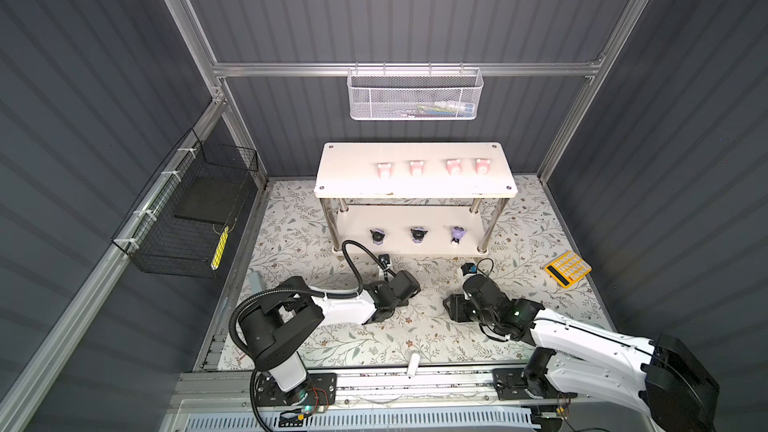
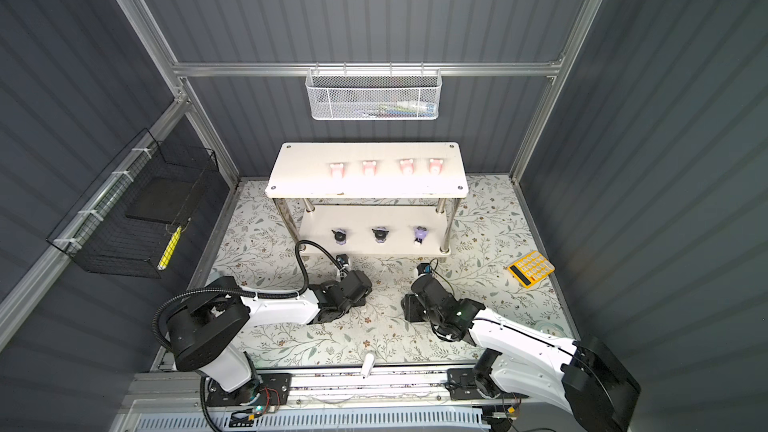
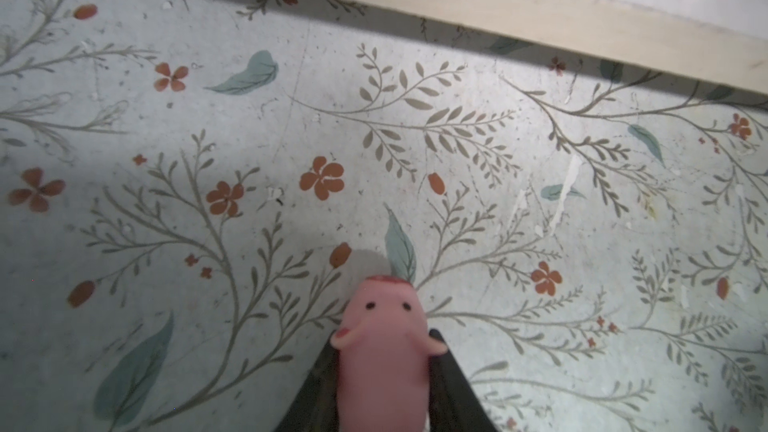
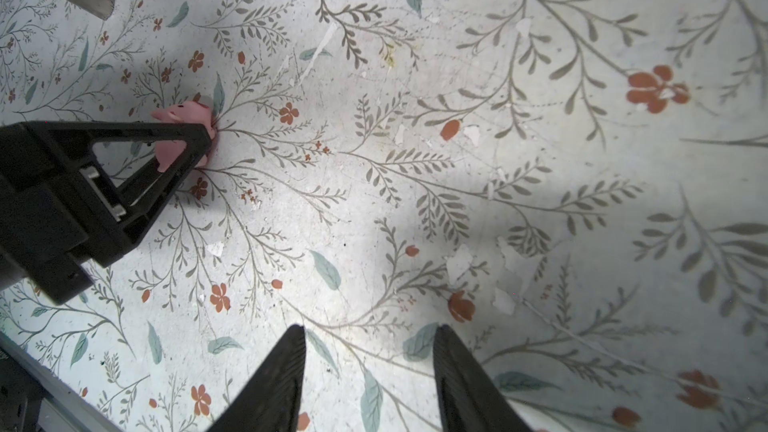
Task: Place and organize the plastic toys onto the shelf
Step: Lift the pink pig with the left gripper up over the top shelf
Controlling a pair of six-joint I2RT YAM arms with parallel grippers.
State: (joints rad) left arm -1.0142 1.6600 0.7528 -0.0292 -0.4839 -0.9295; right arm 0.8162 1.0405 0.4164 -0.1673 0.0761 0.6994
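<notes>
The white two-tier shelf stands at the back of the floral mat. Several pink pig toys line its top board. Three purple toys stand in a row on the lower board. My left gripper is shut on one more pink pig toy, low over the mat just in front of the shelf's lower board edge. The right wrist view shows that same pig between the left fingers. My right gripper hangs open over bare mat, with nothing between its fingers.
A yellow calculator lies on the mat at the right. A white mesh basket hangs on the back wall and a black wire basket on the left wall. A small white piece sits at the mat's front edge.
</notes>
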